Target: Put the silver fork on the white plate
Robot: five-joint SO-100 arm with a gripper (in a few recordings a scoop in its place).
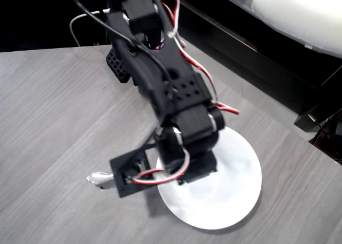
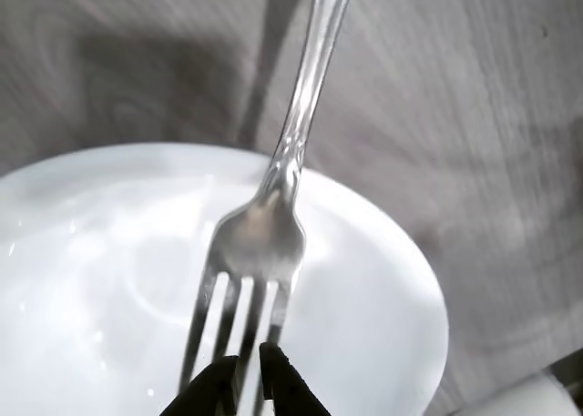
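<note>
Gripping the silver fork (image 2: 290, 152) by its tines, the gripper (image 2: 246, 380) has its dark fingertips (image 2: 287, 384) closed around the prongs at the bottom of the wrist view, so the grasp sits at the very head end. From there the fork's long axis runs straight away from the gripper: tines nearest, neck just beyond, handle stretching farthest out, past the far rim of the white plate (image 2: 82, 279) and over bare table (image 2: 492, 116). The plate lies directly under and ahead of the fingers, with only the tined half above it.

In the overhead view the arm covers most of the fork; a small shiny end (image 1: 99, 178) pokes out beside the gripper (image 1: 160, 174), off the plate (image 1: 235, 185), probably the handle tip, though blur makes that uncertain. Whether the fork hangs clear or touches the plate I cannot tell. My judgement: letting go now would leave the handle overhanging the rim, so the fork should be drawn back along its own axis toward the gripper.
</note>
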